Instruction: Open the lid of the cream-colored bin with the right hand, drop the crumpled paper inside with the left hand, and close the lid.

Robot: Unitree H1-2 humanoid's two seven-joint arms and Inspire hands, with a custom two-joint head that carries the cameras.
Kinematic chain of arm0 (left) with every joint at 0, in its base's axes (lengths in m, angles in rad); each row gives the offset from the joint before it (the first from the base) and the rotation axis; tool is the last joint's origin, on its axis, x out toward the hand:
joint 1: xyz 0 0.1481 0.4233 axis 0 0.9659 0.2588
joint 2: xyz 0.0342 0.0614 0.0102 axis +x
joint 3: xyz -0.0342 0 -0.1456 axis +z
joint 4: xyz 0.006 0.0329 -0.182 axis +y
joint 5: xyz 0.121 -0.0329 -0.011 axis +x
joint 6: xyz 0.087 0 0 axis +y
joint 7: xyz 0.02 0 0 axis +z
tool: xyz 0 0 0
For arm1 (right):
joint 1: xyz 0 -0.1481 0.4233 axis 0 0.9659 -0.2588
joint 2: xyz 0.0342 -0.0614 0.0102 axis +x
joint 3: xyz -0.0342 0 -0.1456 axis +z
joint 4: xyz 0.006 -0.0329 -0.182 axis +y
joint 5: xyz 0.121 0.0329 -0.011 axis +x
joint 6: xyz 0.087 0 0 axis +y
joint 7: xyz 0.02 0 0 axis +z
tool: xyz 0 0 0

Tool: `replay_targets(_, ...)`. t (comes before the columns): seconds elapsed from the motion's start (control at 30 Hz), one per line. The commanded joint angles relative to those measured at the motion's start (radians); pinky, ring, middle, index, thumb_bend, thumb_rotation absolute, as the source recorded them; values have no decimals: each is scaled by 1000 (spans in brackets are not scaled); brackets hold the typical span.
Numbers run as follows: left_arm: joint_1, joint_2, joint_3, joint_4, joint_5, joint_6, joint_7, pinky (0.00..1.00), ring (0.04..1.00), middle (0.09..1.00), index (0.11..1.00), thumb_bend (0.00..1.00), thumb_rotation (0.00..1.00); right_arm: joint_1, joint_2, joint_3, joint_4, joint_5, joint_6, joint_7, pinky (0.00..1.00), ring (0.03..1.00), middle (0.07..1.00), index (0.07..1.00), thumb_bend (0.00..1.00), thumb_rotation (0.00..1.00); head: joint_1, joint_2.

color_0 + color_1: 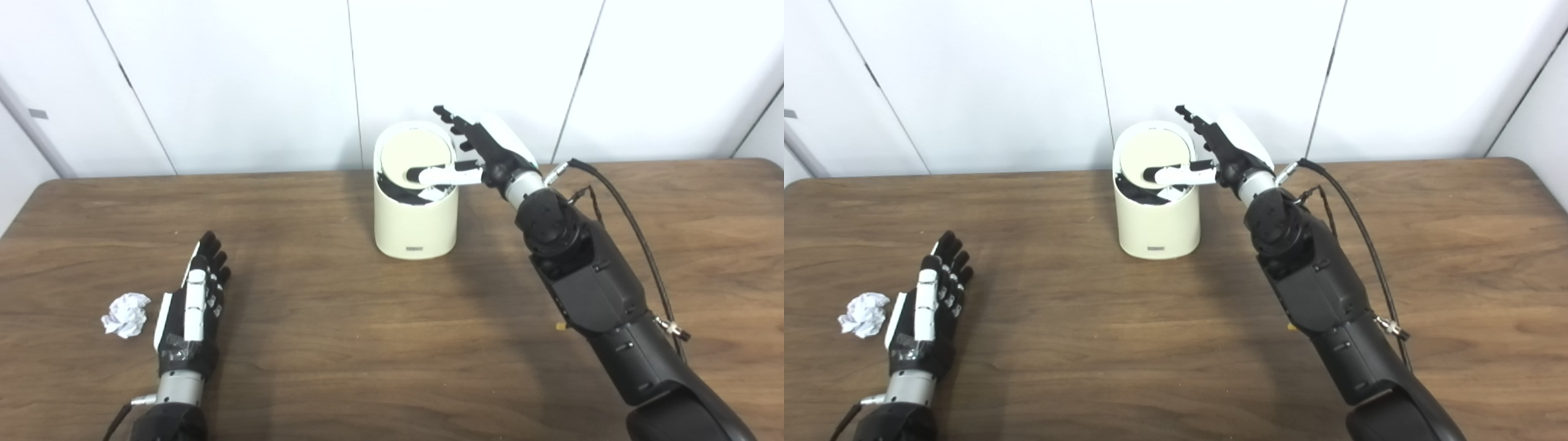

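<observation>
The cream-colored bin (416,223) stands at the table's back middle. Its round lid (415,158) is tipped up toward the wall, showing the dark liner and a bit of white paper inside. My right hand (481,150) is at the bin's right rim, fingers spread, thumb reaching across the lid's inner face. A crumpled white paper ball (126,314) lies at the front left. My left hand (195,300) is held upright and open above the table just right of the ball, not touching it.
The brown wooden table (343,343) spans the view, with its back edge against a white panelled wall. A black cable (631,226) runs along my right forearm. A grey strip leans at the far left.
</observation>
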State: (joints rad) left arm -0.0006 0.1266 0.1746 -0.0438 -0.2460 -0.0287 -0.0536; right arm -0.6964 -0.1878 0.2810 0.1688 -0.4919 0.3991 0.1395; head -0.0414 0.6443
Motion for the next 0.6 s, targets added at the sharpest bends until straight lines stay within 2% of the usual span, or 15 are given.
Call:
replay_targets(0.0,3,-5,-5,-11,-7,-10,-11,1000,1000,1000,1000,536,885,-59,-4,-5,-25,-6,-36,-7,824,928,942,943,762,479,-1,0)
replay_targets(0.57,4,-7,-5,-11,-1,-15,-9,1000,1000,1000,1000,517,904,-66,-12,-1,-22,-19,-27,0,825,927,944,942,770,490,-4,6)
